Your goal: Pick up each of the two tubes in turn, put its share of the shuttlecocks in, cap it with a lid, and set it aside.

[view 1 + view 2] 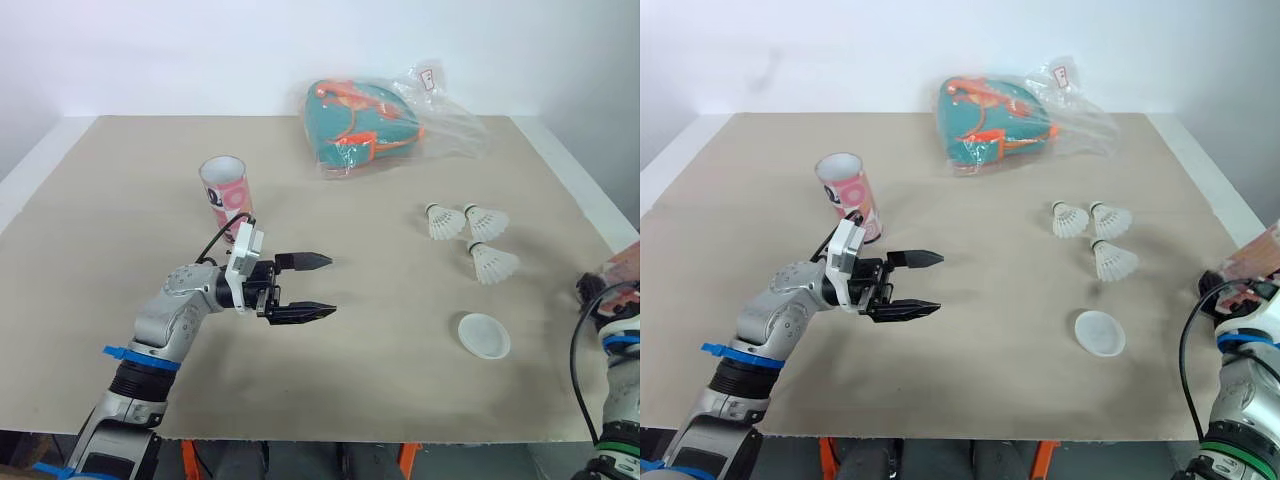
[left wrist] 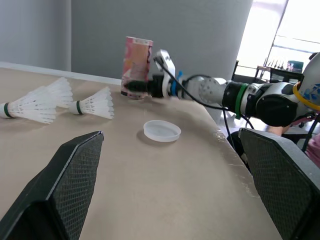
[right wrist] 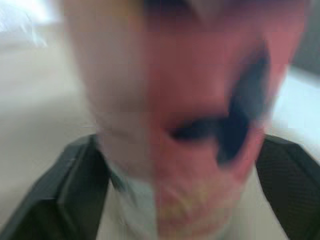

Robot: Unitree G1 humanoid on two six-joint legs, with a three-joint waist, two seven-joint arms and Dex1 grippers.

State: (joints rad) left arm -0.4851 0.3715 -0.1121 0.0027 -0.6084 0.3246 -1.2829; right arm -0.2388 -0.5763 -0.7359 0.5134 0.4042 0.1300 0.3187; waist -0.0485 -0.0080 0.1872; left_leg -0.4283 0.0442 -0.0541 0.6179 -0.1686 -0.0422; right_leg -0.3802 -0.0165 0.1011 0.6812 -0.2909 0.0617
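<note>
A pink and white tube (image 1: pixel 226 195) stands upright and open-topped at the table's left. My left gripper (image 1: pixel 330 286) hovers in front of it to the right, low over the table, open with nothing between its fingers. At the table's right edge my right gripper (image 2: pixel 142 89) is opening around a second pink tube (image 2: pixel 137 65), standing upright; that tube (image 3: pixel 190 125) sits close between the black fingers (image 3: pixel 75 190). Three white shuttlecocks (image 1: pixel 443 221), (image 1: pixel 487 222), (image 1: pixel 494 263) lie on their sides at the right. A white round lid (image 1: pixel 484 335) lies nearer the front edge.
A teal and orange bag in clear plastic wrap (image 1: pixel 370 125) lies at the back middle of the beige table (image 1: pixel 120 300). The right edge of the table runs close to my right arm.
</note>
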